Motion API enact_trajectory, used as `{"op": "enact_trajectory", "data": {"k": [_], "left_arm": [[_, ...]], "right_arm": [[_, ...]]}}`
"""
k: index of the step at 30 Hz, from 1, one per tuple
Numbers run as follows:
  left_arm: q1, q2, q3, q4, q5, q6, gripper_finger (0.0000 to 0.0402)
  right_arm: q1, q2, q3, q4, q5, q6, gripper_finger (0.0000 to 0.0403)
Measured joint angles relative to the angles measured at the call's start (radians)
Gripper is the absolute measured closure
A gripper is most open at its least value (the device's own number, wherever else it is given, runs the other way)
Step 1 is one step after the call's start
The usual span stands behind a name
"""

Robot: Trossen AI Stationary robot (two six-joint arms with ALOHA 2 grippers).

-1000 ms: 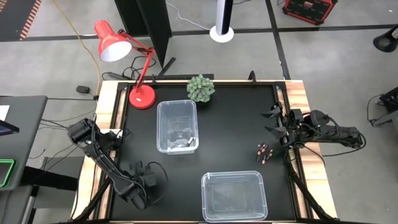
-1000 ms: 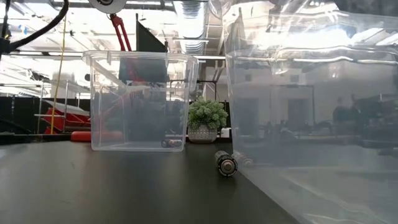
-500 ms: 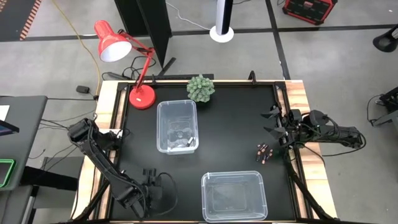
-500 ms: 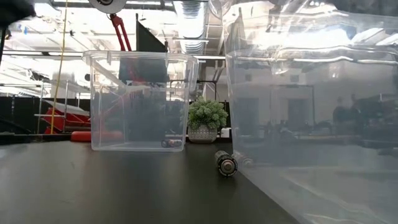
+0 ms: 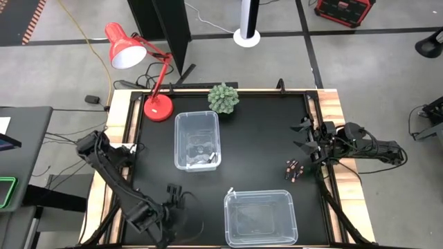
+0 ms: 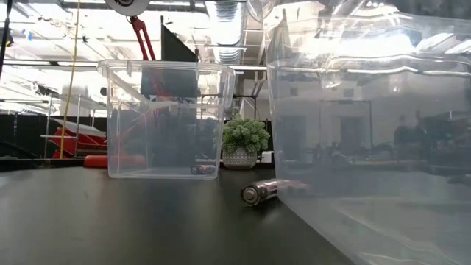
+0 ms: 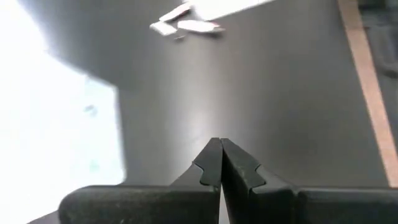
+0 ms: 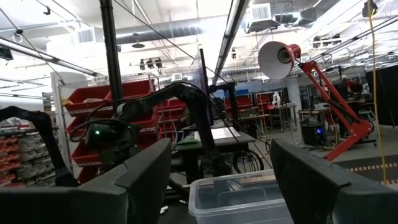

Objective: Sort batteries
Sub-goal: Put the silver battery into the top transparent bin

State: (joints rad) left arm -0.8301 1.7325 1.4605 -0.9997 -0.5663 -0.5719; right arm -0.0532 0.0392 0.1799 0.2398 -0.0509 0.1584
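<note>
A few whitish batteries lie on their sides on the black table at the near bin's [image 5: 260,218] far left corner. In the low view, one of these batteries lies slanted beside the bin wall [image 6: 368,110]. A few whitish batteries [image 5: 208,158] lie in the far bin [image 5: 197,140]. Several dark batteries [image 5: 293,169] lie in a cluster near the right edge. My left gripper [image 5: 175,196] is shut over bare table, left of the near bin; in its wrist view the gripper [image 7: 221,163] touches nothing. My right gripper [image 5: 304,135] waits open at the right edge, far of the dark cluster, with wide-apart fingers [image 8: 143,180].
A red desk lamp [image 5: 158,107] and a small potted plant [image 5: 223,98] stand at the far edge. Wooden rails [image 5: 116,138] border the left and right sides. Bare black table [image 5: 256,138] lies between the far bin and the right arm.
My left arm has drawn back toward the table's near edge and no longer shows in the low view. One whitish battery by the near bin has turned about on the table: it pointed end-on at the low camera and now lies slanted, showing its side.
</note>
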Motion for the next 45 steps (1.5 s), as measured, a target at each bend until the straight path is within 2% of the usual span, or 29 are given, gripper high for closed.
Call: {"op": "enact_trajectory", "data": {"k": [5, 7, 10, 13, 16, 23, 26, 28, 33, 38, 45], "left_arm": [[0.059, 0.000, -0.003, -0.151, -0.018, -0.130, 0.0400], [0.079, 0.000, -0.023, -0.217, 0.032, -0.231, 0.0400], [0.090, 0.000, -0.086, -0.288, 0.166, -0.396, 0.0400], [0.069, 0.000, -0.161, -0.274, 0.289, -0.477, 0.0400], [0.020, 0.000, -0.216, -0.240, 0.359, -0.504, 0.0384], [-0.078, 0.000, -0.241, -0.227, 0.379, -0.573, 0.0295], [-0.097, -0.001, -0.248, -0.276, 0.385, -0.695, 0.0261], [-0.098, -0.001, -0.279, -0.304, 0.430, -0.804, 0.0248], [-0.097, -0.001, -0.373, -0.287, 0.542, -0.992, 0.0243], [-0.094, -0.027, -0.431, -0.260, 0.569, -1.081, 0.0245], [-0.093, -0.144, -0.537, -0.202, 0.635, -1.217, 0.0245]], "right_arm": [[0.000, 0.000, 0.000, 0.000, 0.000, 0.010, 0.0111], [0.000, 0.000, 0.000, 0.000, 0.000, 0.018, 0.0111], [0.000, 0.000, 0.000, 0.000, 0.000, 0.020, 0.0111], [0.000, 0.000, 0.000, 0.000, 0.000, 0.017, 0.0111], [0.000, 0.000, 0.000, 0.000, 0.000, 0.017, 0.0111], [0.000, 0.000, 0.000, -0.001, 0.000, 0.016, 0.0111], [0.000, 0.000, 0.000, -0.001, 0.000, 0.016, 0.0111], [0.000, 0.000, 0.000, -0.001, 0.000, 0.013, 0.0111], [0.000, 0.000, 0.000, -0.001, 0.000, 0.013, 0.0111], [0.000, 0.000, 0.000, 0.000, 0.000, 0.014, 0.0111], [0.000, 0.000, 0.000, 0.000, 0.000, 0.017, 0.0111]]}}
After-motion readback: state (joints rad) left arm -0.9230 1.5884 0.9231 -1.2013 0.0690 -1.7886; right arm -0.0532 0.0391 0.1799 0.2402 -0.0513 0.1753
